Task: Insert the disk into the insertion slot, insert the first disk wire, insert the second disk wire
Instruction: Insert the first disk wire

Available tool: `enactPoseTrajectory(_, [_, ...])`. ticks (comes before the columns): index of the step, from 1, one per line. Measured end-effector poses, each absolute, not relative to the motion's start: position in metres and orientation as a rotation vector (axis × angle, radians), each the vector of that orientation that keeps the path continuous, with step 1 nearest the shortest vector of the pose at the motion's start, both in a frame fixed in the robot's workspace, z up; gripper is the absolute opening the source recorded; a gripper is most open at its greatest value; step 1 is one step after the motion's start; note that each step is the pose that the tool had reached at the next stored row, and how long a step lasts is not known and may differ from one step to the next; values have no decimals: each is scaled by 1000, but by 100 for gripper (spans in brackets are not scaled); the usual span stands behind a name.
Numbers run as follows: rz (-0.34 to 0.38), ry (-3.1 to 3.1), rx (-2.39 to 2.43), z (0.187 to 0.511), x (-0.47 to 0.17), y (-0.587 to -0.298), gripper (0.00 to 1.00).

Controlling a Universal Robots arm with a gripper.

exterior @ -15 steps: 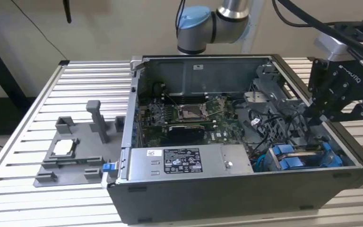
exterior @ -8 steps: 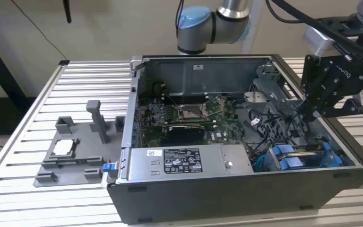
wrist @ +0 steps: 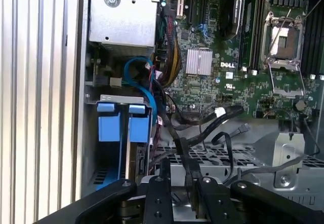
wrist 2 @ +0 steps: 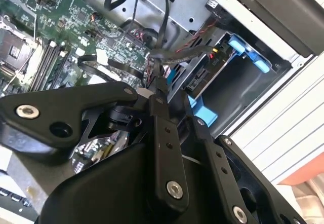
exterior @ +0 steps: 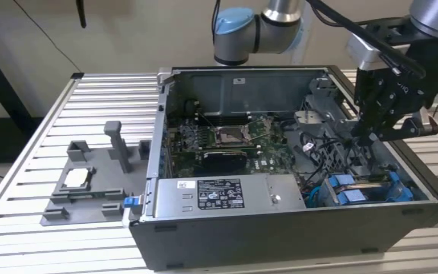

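Observation:
The disk (exterior: 360, 188) sits in its blue carrier inside the insertion slot (exterior: 413, 197), at the case's front corner on the exterior view's right. Its blue tabs (wrist: 121, 125) show in the first wrist view, and the carrier (wrist 2: 248, 54) shows in the cage (wrist 2: 253, 89) in the second wrist view. My gripper (exterior: 361, 140) hangs just above and behind the disk. Its fingers (wrist: 158, 196) stand close together, shut on a black disk wire (wrist: 188, 176) that runs up toward the board. That wire (wrist 2: 161, 82) leaves the fingertip (wrist 2: 163, 127) in the second wrist view.
The open case holds a green motherboard (exterior: 227, 142), a grey labelled power-supply box (exterior: 211, 194) and loose black cables (wrist: 212, 117), with a blue cable (wrist: 144, 79) by the cage. A grey fixture tray (exterior: 89, 188) lies on the slatted table on the exterior view's left.

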State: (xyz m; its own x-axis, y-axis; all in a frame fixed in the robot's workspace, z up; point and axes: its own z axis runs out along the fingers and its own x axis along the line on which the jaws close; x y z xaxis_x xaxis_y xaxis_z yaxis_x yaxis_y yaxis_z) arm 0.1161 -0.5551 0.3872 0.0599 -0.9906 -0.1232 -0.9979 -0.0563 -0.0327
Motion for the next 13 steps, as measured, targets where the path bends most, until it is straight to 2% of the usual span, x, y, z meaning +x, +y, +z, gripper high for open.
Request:
enactPoseTrajectory(7, [32,2068,-2208,387,107,-549,27])
enactPoseTrajectory(13, [12,2073,-2218,387,105,-546,27])
